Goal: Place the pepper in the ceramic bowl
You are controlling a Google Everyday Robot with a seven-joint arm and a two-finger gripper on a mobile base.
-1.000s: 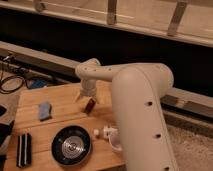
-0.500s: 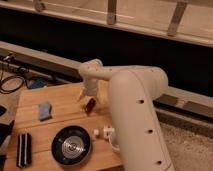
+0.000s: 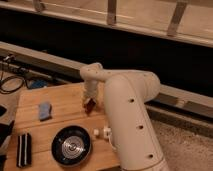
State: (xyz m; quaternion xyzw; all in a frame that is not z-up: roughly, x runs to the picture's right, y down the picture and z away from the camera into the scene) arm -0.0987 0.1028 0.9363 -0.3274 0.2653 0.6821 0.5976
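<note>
The pepper [image 3: 90,106] is a small dark red thing on the wooden board [image 3: 60,122], near the board's middle right. My gripper [image 3: 89,102] comes down from the white arm and sits right on top of the pepper, hiding part of it. I cannot tell whether the pepper is on the board or just above it. The ceramic bowl [image 3: 71,145] is round and black with pale rings and a shiny centre. It stands at the board's front, below and left of the gripper, and nothing is in it.
A blue cloth-like lump [image 3: 45,110] lies left of the gripper. Two small white objects [image 3: 101,132] sit right of the bowl. A black striped block [image 3: 23,149] lies at the front left. My thick white arm [image 3: 127,120] covers the board's right side. Cables [image 3: 12,82] lie at the far left.
The arm's body has moved only slightly lower in view. The gripper has come down to the pepper, clearly lower than before. Bowl and cloth have not moved.
</note>
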